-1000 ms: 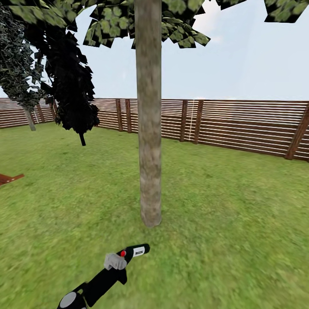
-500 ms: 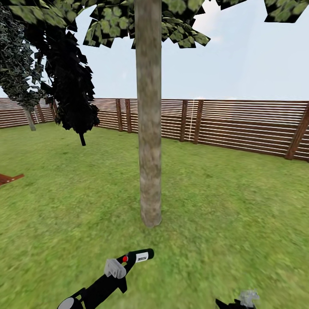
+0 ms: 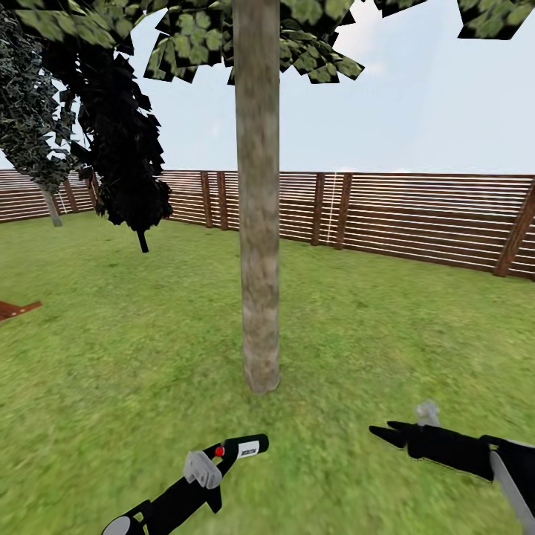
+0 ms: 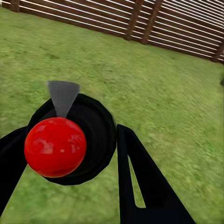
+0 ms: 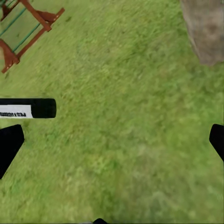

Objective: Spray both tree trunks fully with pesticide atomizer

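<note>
Two grippers show low in the head view, with the tree trunk standing upright on the lawn between and beyond them. The left gripper is clamped on the pesticide atomizer, held above the grass with its black barrel and white label pointing forward and to the right, toward the base of the trunk but well short of it. A red knob sits on the sprayer just ahead of the grey finger. From the left wrist camera, the atomizer fills the space between the black fingers, its red ball and a grey cone-shaped piece facing the lens, grass and slatted fence behind.

The right gripper reaches in from the lower right, its dark fingers pointed left toward the atomizer but well apart from it, with open grass between. Through the right wrist camera its two fingertips sit at opposite edges of the picture, spread wide with nothing between them but lawn. That view also catches the blunt black end of the atomizer with its white label, the foot of the trunk, and a red-brown wooden frame lying on the grass.

Beyond the trunk, the brown fence bounds the garden. A dark, near-black tree stands to the left, and green blocky leaves spread overhead.
</note>
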Motion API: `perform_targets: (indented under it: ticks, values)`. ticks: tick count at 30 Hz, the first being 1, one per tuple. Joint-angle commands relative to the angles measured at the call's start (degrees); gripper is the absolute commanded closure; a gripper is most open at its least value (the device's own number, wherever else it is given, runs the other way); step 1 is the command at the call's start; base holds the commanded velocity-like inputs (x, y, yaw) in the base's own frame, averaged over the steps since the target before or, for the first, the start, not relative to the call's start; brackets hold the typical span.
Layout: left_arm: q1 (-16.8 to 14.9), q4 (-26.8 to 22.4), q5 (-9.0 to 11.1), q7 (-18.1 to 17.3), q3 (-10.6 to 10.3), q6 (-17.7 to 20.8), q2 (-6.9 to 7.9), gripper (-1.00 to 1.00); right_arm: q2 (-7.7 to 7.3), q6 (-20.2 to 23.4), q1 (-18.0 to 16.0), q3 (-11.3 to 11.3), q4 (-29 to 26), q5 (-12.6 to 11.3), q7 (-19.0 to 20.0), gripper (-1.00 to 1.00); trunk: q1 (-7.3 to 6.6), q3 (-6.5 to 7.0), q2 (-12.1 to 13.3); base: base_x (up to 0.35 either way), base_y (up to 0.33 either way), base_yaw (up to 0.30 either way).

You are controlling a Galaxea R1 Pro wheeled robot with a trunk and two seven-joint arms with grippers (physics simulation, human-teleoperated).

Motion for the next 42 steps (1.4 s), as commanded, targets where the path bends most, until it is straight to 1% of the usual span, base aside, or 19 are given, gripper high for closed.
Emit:
perform_targets:
  ticks: [1, 2, 5, 9, 10, 15, 17, 18, 20, 21, 24, 26, 29, 30, 31, 33, 35, 38, 42]
  values:
    - [-0.09, 0.0, 0.56, -0.1, -0.2, -0.13, 0.04, 1.0, -0.08, 1.54, -1.72, -0.29, -1.7, -0.1, 3.12, -1.0, 0.04, -0.11, -0.11, 0.0, 0.0, 0.0]
    - [-0.09, -0.02, 0.55, -0.08, -0.2, -0.12, 0.04, 1.0, -0.16, 2.2, -2.5, -0.51, -2.06, -0.1, 4.4, -1.0, 0.04, -0.11, -0.11, 0.0, 0.0, 0.0]
    - [-0.09, -0.1, 0.51, 0.0, -0.2, -0.11, -0.04, 1.0, -1.51, 9.18, -5.73, -2.71, -3.12, 0.15, 13.01, -1.0, 0.04, -0.11, -0.11, 0.0, 0.0, 0.0]
    - [-0.09, -0.04, 0.5, -0.03, -0.22, -0.11, -0.17, 1.0, -2.03, 12.25, -7.46, -3.12, -4.25, 0.03, 16.96, -1.0, 0.04, -0.11, -0.11, 0.0, 0.0, 0.0]
    - [-0.09, -0.08, 0.5, -0.01, -0.23, -0.11, -0.18, 1.0, -2.0, 12.42, -7.58, -3.04, -4.38, 0.02, 17.17, 1.0, 0.04, -0.11, -0.11, 0.0, 0.0, 0.0]
    - [-0.13, 0.12, 0.5, 0.16, -0.28, -0.04, -0.4, 1.0, -1.79, 13.21, -7.99, -1.45, -4.91, 0.04, 17.94, 1.0, 0.04, -0.11, -0.11, 0.0, 0.0, 0.0]
    - [-0.14, 0.1, 0.5, 0.18, -0.28, -0.03, -0.42, 1.0, -1.55, 13.74, -8.02, -0.37, -4.97, -0.04, 18.04, 1.0, 0.04, -0.11, -0.11, 0.0, 0.0, 0.0]
    - [-0.15, 0.13, 0.5, 0.19, -0.28, -0.02, -0.44, 1.0, -1.3, 14.5, -8.03, 1.01, -5.08, -0.09, 18.1, 1.0, 0.04, -0.11, -0.11, 0.0, 0.0, 0.0]
    - [-0.17, 0.18, 0.46, 0.2, -0.36, -0.02, -0.48, 1.0, -0.4, 16.59, -8.04, 3.74, -5.36, -0.14, 18.18, 1.0, 0.04, -0.11, -0.11, 0.0, 0.0, 0.0]
    - [-0.14, 0.2, 0.43, 0.2, -0.39, -0.02, -0.48, 1.0, 0.37, 16.92, -8.04, 4.56, -5.45, -0.11, 18.17, 1.0, 0.04, -0.11, -0.11, 0.0, 0.0, 0.0]
    - [-0.14, 0.23, 0.3, 0.21, -0.48, 0.0, -0.5, 1.0, 2.56, 16.92, -8.04, 5.9, -5.55, 0.45, 17.69, 1.0, 0.04, -0.11, -0.11, 0.0, 0.0, 0.0]
    - [-0.16, 0.3, 0.21, 0.21, -0.52, 0.04, -0.5, 1.0, 3.14, 16.92, -8.04, 6.93, -5.57, 0.6, 17.48, 1.0, 0.04, -0.11, -0.11, 0.0, 0.0, 0.0]
    - [-0.17, 0.33, 0.12, 0.21, -0.59, 0.06, -0.5, 1.0, 3.5, 16.92, -8.04, 7.69, -5.54, 0.67, 17.36, 1.0, 0.04, -0.11, -0.11, 0.0, 0.0, 0.0]
    - [-0.17, 0.34, -0.3, 0.21, -0.75, 0.06, -0.5, 1.0, 3.88, 16.92, -8.04, 7.98, -5.53, 0.71, 17.28, 1.0, 0.04, -0.11, -0.11, 0.0, 0.0, 0.0]
    - [-0.17, 0.35, -1.65, 0.21, -0.91, 0.1, -0.5, 1.0, 4.46, 16.92, -8.04, 8.47, -5.53, 0.79, 16.98, 1.0, 0.04, -0.11, -0.11, 0.0, 0.0, 0.0]
    - [-0.18, 1.0, -6.54, 0.34, -0.91, 0.29, -0.5, 1.0, 5.56, 16.92, -8.04, 9.82, -5.52, 0.84, 15.24, 1.0, 0.04, -0.11, -0.11, 0.0, 0.0, 0.0]
    - [-0.16, 1.57, -8.62, 0.4, -0.9, 0.35, -0.5, 1.0, 5.99, 16.92, -8.04, 10.72, -5.51, 0.82, 13.97, 1.0, 0.04, -0.11, -0.11, 0.0, 0.0, 0.0]
    - [-0.17, 2.0, -10.37, 0.44, -0.93, 0.4, -0.5, 1.0, 6.49, 16.92, -8.04, 12.72, -5.41, 0.77, 11.56, 1.0, 0.04, -0.11, -0.11, 0.0, 0.0, 0.0]
    - [-0.12, 1.78, -11.69, 0.35, -1.03, 0.38, -0.44, 1.0, 7.43, 16.92, -8.08, 13.37, -5.23, 0.77, 7.65, 1.0, 0.04, -0.11, -0.11, 0.0, 0.0, 0.0]
